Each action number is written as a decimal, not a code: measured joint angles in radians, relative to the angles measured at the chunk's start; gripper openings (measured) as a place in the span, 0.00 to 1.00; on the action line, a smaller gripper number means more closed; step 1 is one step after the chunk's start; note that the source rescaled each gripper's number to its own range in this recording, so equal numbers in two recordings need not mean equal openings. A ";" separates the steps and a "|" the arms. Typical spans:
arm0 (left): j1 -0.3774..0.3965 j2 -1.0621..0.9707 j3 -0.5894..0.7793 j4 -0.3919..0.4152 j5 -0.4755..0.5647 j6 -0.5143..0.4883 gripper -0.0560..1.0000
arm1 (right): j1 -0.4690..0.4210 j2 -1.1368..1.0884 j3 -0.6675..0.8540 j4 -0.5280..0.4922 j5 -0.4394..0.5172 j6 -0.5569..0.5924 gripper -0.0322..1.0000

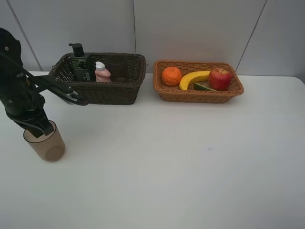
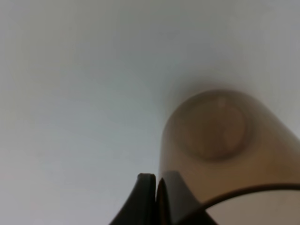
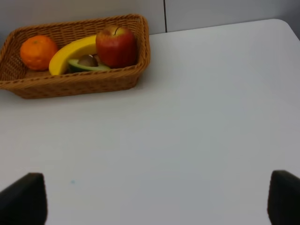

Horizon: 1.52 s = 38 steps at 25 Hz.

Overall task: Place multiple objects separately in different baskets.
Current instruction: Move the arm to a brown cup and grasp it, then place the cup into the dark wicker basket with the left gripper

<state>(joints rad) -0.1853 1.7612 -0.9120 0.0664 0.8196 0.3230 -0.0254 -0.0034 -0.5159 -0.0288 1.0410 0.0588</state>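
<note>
exterior high view shows the left gripper [image 1: 42,128] at the end of its own black arm, reaching into the mouth of the brownish cup [image 1: 45,142]. left wrist view is blurred, yet it shows the two dark fingers [image 2: 146,197] pressed together on the cup's near wall, one inside and one outside the rim. the right arm is out of the high view; in the right wrist view the right gripper [image 3: 154,201] shows only two black fingertips at the frame's corners, spread wide over bare table with nothing between them.

a second cup inside the dark basket [image 1: 97,90] is only a faint brownish shape behind the wicker. the avocado half [image 3: 86,63] is mostly covered by the banana [image 3: 70,52] and the apple [image 3: 116,46].

the table [image 1: 181,157] is plain white, with pale grey wall panels behind it.

taking the dark basket as landmark: the pump bottle [image 1: 79,64] and the pink bottle [image 1: 101,72] stand inside it, the held cup stands on the table in front of its left end, and the tan basket [image 1: 198,94] sits just to its right, holding the orange [image 1: 171,76], banana, avocado and apple.
</note>
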 joint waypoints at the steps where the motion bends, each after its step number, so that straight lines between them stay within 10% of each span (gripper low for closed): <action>1: 0.000 0.000 0.000 0.000 0.010 0.000 0.05 | 0.000 0.000 0.000 0.000 0.000 0.000 1.00; 24: 0.000 0.002 -0.302 -0.015 0.377 -0.056 0.05 | 0.000 0.000 0.000 0.000 0.000 0.000 1.00; 38: 0.000 0.003 -0.589 -0.013 0.393 -0.114 0.05 | 0.000 0.000 0.000 0.000 0.000 0.000 1.00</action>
<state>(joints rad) -0.1853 1.7642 -1.5006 0.0536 1.2124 0.2087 -0.0254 -0.0034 -0.5159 -0.0288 1.0410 0.0588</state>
